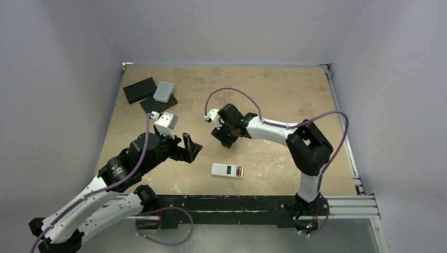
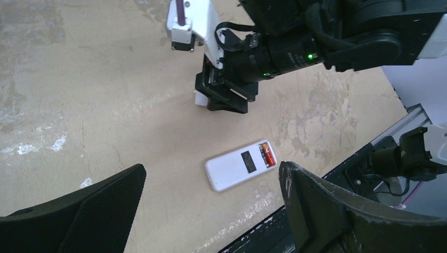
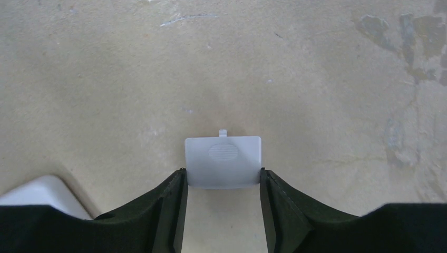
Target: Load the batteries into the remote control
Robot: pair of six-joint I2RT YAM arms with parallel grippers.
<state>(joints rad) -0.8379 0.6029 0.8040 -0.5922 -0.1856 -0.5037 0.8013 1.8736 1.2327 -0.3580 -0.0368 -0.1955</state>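
Closest to the arm bases we've got the remote control (image 2: pixel 229 171) lying back-up on the tabletop (image 1: pixel 263 89). Its compartment is open at the right end, and the batteries (image 2: pixel 269 156) look seated inside, the reddish-orange one easiest to spot. Just left of the remote and a touch beyond it, the left arm (image 1: pixel 147 150) hovers with its left jaws spread wide and nothing between them.

Further back from the remote, the right arm (image 1: pixel 274 129) points down, and its right jaws pinch the side edges of the battery cover (image 3: pixel 223 162), tab facing away. We can't tell if it's lifted or flat on the tabletop.

So we reckon loading is done and closing up is the step in hand. The next move needs the cover carried over to the remote, lined up with the open end, and pressed shut without nudging the remote.

Way beyond, far left of the remote, sit the black slabs (image 1: pixel 139 89) and a grey box (image 1: pixel 164 92).
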